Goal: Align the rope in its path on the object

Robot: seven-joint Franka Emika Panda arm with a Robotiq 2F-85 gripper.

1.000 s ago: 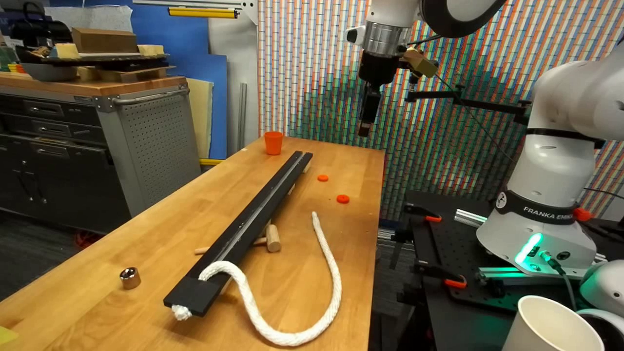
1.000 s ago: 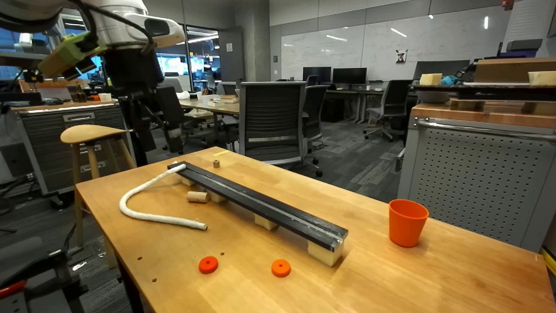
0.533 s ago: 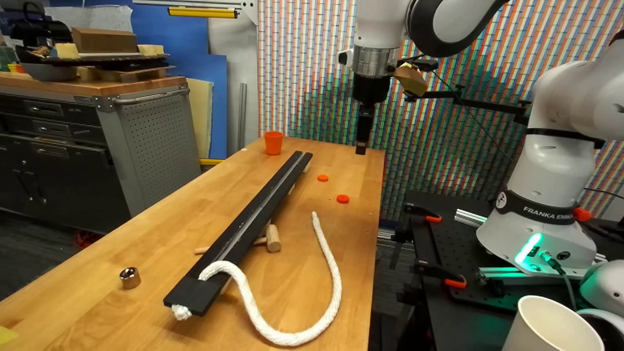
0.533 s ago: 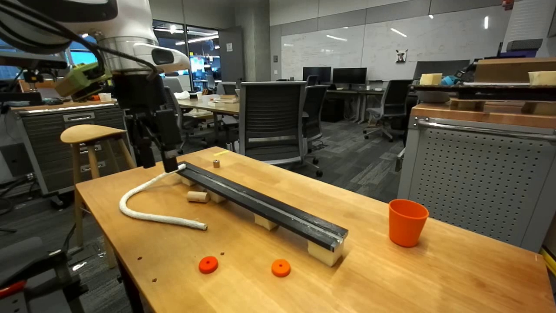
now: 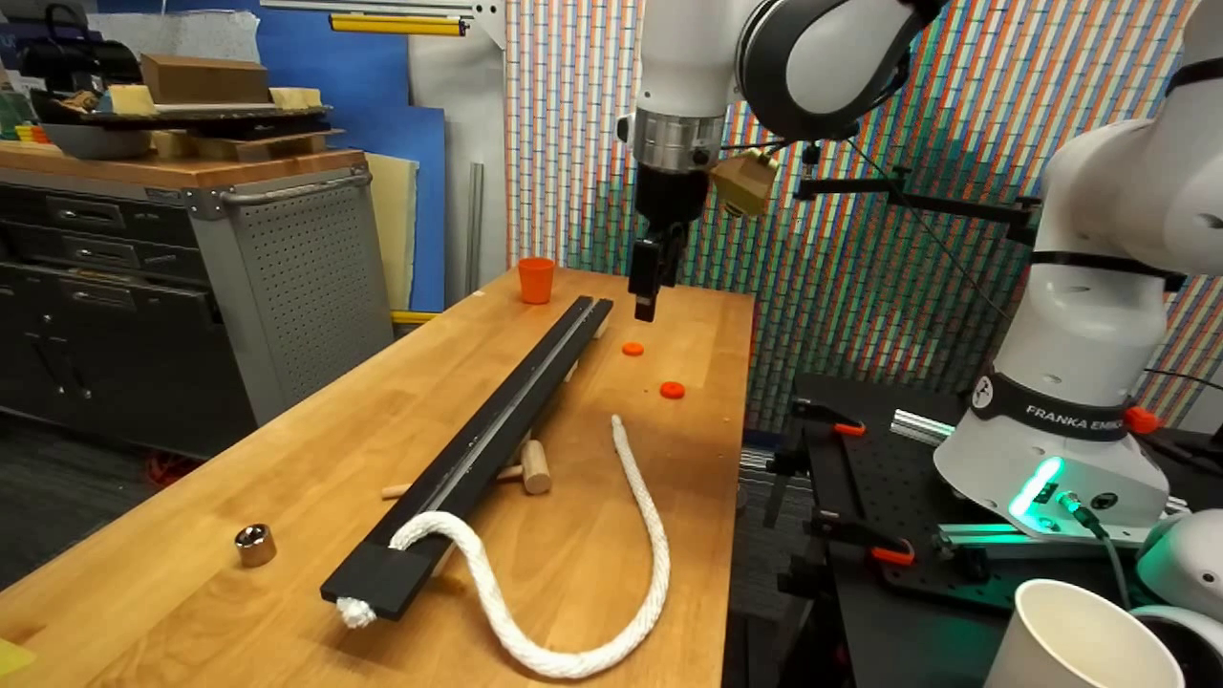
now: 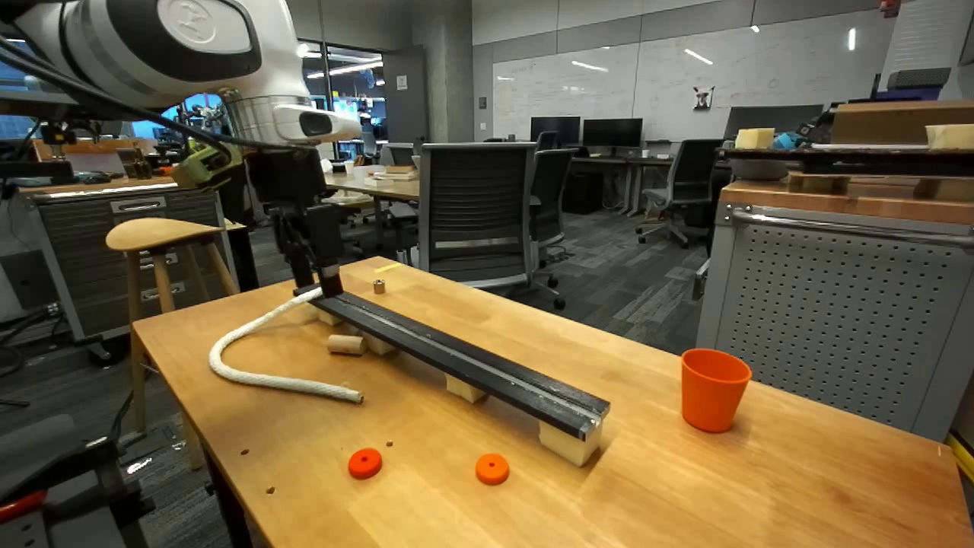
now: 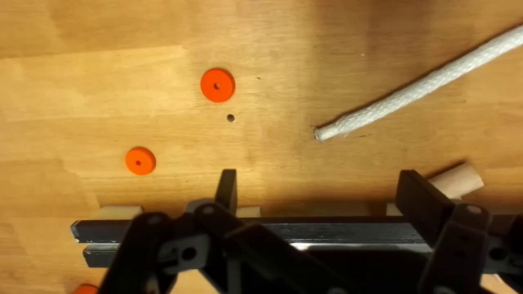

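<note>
The white rope [image 5: 658,545] lies in a U-shaped curve on the table beside the black bar [image 5: 506,420]. One end passes through the bar's covered end and shows a frayed tip; its free end lies on the table. In an exterior view the rope [image 6: 281,382] and bar [image 6: 456,350] also show, and the bar's groove holds no rope along most of its length. My gripper [image 5: 646,311] is open and empty in the air above the table. In the wrist view the gripper [image 7: 318,175] has its fingers wide apart over the bar [image 7: 347,232]; the rope's free end [image 7: 408,94] lies ahead.
Wooden blocks [image 6: 569,441] hold the bar up. A wooden mallet [image 5: 535,466] lies partly under it. Two orange discs [image 6: 365,463] lie on the table. An orange cup [image 6: 715,392] stands past the bar's far end. A metal nut [image 5: 255,545] sits on the bar's other side.
The gripper has come lower and moved across the table toward the bar, leftward in an exterior view. The rope and bar have not moved.
</note>
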